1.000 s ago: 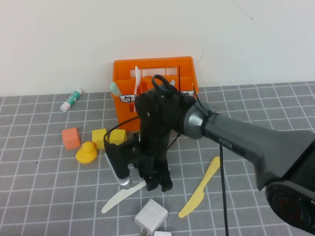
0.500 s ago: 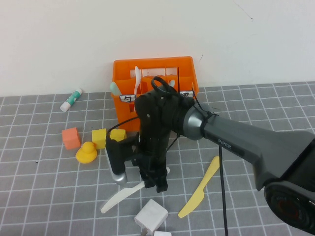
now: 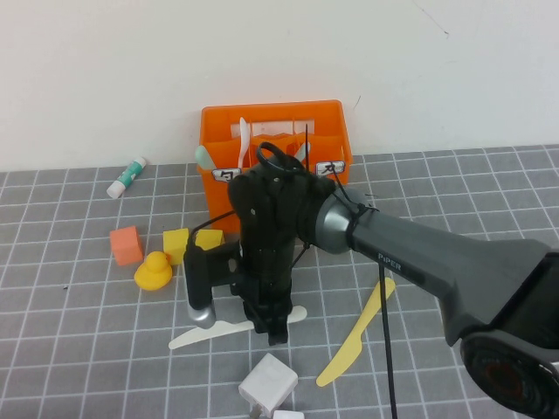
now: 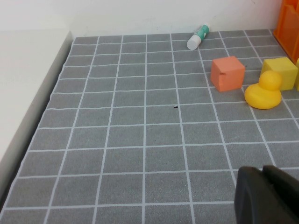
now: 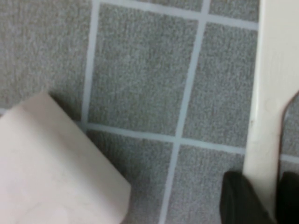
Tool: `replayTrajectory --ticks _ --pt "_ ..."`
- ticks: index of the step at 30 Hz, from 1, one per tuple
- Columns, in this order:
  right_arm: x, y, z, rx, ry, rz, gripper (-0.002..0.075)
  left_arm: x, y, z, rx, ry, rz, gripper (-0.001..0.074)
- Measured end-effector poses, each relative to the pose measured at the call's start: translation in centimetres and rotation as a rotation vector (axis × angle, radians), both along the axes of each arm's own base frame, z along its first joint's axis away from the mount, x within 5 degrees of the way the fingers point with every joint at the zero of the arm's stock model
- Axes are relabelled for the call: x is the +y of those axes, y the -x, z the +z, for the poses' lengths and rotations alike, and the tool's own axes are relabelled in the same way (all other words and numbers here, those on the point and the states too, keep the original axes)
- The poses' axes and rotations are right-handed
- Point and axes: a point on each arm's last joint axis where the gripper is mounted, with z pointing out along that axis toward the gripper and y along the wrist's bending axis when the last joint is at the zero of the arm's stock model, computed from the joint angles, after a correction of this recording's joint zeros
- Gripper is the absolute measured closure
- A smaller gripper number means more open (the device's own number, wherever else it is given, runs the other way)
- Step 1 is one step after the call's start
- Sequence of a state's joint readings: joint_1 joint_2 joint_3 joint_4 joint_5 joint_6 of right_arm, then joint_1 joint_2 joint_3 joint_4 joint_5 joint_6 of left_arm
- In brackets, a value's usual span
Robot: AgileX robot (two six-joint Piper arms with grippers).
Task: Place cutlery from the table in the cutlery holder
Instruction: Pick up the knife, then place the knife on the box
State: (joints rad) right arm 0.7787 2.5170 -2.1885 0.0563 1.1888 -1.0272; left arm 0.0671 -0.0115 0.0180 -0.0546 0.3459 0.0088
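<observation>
My right gripper (image 3: 272, 330) reaches down to the table (image 3: 87, 297) in front of the orange cutlery holder (image 3: 272, 170). Its fingers are closed on the white knife (image 3: 210, 333), which lies nearly level just above or on the grid. In the right wrist view the knife (image 5: 275, 93) runs between the two dark fingers (image 5: 238, 198). The yellow knife (image 3: 355, 336) lies on the table to the right. A mint green spoon (image 3: 203, 157) and a pale handle (image 3: 244, 138) stand in the holder. My left gripper (image 4: 268, 189) is shut and empty, high over the table at the left, and out of the high view.
A white block (image 3: 268, 382) lies just in front of my right gripper and shows in the right wrist view (image 5: 56, 158). A yellow duck (image 3: 154, 271), an orange cube (image 3: 126, 245), two yellow blocks (image 3: 176, 243) and a glue stick (image 3: 127, 176) lie to the left.
My right gripper moved slightly left and closed on the white knife. The knife swung from a diagonal to nearly level, its tip now pointing left.
</observation>
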Motion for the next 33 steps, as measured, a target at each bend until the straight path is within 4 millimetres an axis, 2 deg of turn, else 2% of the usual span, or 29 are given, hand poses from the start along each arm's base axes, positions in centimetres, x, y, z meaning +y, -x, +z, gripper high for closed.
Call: replayTrajectory --ticks 4,11,18,22,25,27,31,33 --pt "-0.1 0.2 0.6 0.015 0.004 -0.046 0.0571 0.0 0.0 0.0 0.0 0.0 0.0 0.0736" --pt "-0.1 0.5 4.1 -0.001 -0.059 -0.134 0.0572 0.0 0.0 0.0 0.0 0.0 0.0 0.0736" --pt "0.2 0.9 4.6 0.038 -0.095 -0.181 0.0572 0.0 0.0 0.0 0.0 0.0 0.0 0.0736" --pt "0.0 1.3 6.7 0.023 -0.148 -0.224 0.0572 0.0 0.0 0.0 0.0 0.0 0.0 0.0736" --pt "-0.3 1.7 9.4 -0.031 -0.245 -0.263 0.0572 0.0 0.0 0.0 0.0 0.0 0.0 0.0736" --pt "-1.0 1.9 11.3 -0.083 -0.35 -0.302 0.0572 0.0 0.0 0.0 0.0 0.0 0.0 0.0736" --pt "-3.2 2.4 13.9 -0.191 -0.547 -0.403 0.0572 0.0 0.0 0.0 0.0 0.0 0.0 0.0736" --pt "-5.1 2.8 13.6 -0.271 -0.696 -0.514 0.0572 0.0 0.0 0.0 0.0 0.0 0.0 0.0736"
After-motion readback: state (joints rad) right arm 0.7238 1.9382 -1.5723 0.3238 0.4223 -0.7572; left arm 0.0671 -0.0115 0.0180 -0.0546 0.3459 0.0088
